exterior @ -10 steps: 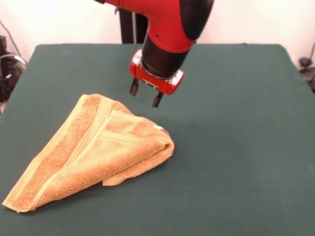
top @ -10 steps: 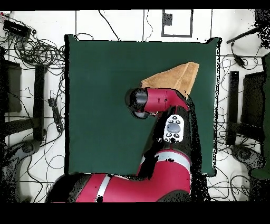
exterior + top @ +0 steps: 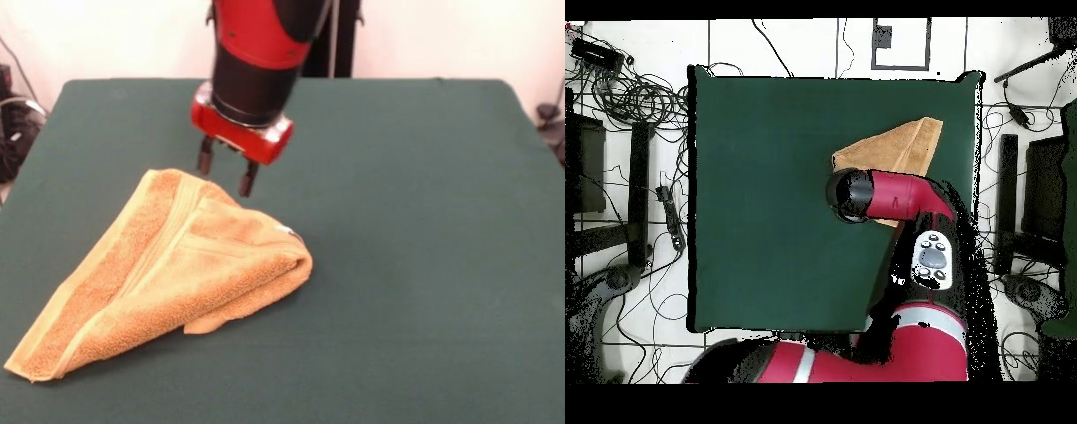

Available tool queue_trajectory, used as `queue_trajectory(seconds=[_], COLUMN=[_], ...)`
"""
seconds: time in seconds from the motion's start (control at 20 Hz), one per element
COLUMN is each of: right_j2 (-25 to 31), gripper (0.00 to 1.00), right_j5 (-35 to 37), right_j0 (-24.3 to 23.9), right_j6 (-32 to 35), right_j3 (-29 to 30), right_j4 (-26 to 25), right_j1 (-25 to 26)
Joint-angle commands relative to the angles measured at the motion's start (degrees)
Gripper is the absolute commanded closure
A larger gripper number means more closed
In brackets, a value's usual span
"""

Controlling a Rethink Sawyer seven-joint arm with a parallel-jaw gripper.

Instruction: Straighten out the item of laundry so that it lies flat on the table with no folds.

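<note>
The golden-orange towel [image 3: 177,265] lies folded into a rough triangle on the left half of the dark green table [image 3: 424,221], with a thick rolled fold at its right end and a small white tag [image 3: 287,230] there. In the overhead view the towel [image 3: 900,145] shows at the table's [image 3: 765,200] upper right, partly under the arm. My gripper [image 3: 226,170] hangs open and empty just above the towel's far edge, fingers [image 3: 247,181] pointing down. In the overhead view the arm's end [image 3: 853,193] hides the gripper.
Cables and black stands [image 3: 625,150] lie on the floor round the table. The pedestal's black post [image 3: 340,40] stands behind the table's far edge.
The arm has swung to the left in the front view, bringing the gripper from beside the towel's far right to above its far edge. The towel has not moved.
</note>
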Motion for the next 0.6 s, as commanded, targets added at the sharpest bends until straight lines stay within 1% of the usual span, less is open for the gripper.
queue_trajectory(seconds=[0.05,0.2,0.3,0.5,0.6], right_j2=[4.3,2.8,1.6,1.6,1.1], gripper=[0.0,0.0,0.0,0.0,0.0], right_j5=[-4.4,-5.6,-4.5,-5.4,-5.8], right_j0=[0.1,0.7,1.4,1.2,1.6], right_j6=[2.4,4.6,5.5,5.7,6.9], right_j3=[3.8,1.8,0.7,0.5,0.3], right_j4=[-1.8,-1.9,-1.9,-1.6,-1.3], right_j1=[1.0,2.2,2.6,3.1,3.6])
